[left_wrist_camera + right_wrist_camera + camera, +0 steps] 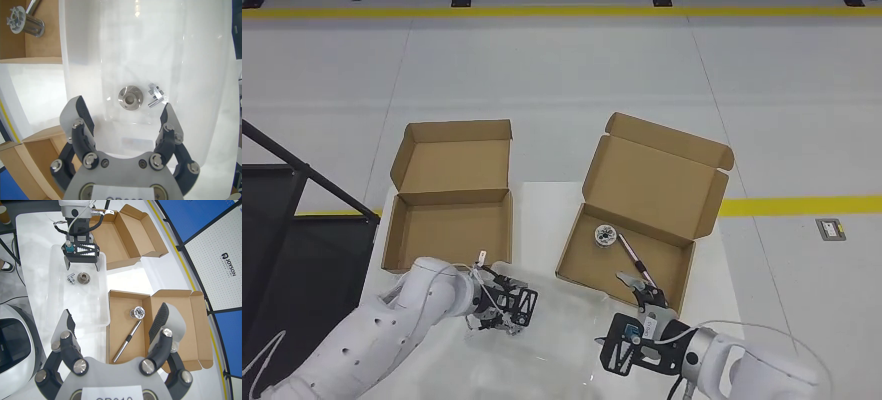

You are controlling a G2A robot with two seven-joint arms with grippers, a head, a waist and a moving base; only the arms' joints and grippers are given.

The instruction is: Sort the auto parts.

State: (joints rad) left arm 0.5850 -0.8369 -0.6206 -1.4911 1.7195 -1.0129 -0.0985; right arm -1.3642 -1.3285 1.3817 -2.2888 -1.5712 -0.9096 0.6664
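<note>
Left wrist view: left gripper (124, 111) spread wide over two parts in the clear tray (141, 47).
Its jaws look set to straddle the round grey metal flange (130, 97), which lies flat, bore up, just beside a small angular bracket (155, 95). The right gripper (115, 310), open and holding nothing, hangs over the cardboard box (136, 349) containing a rod (126, 341) and a hub (137, 312).

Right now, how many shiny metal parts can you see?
4. A round flange and a small bracket lie in the clear tray; a toothed cylinder and a long rod lie in one cardboard box. Box walls might hide more.
</note>
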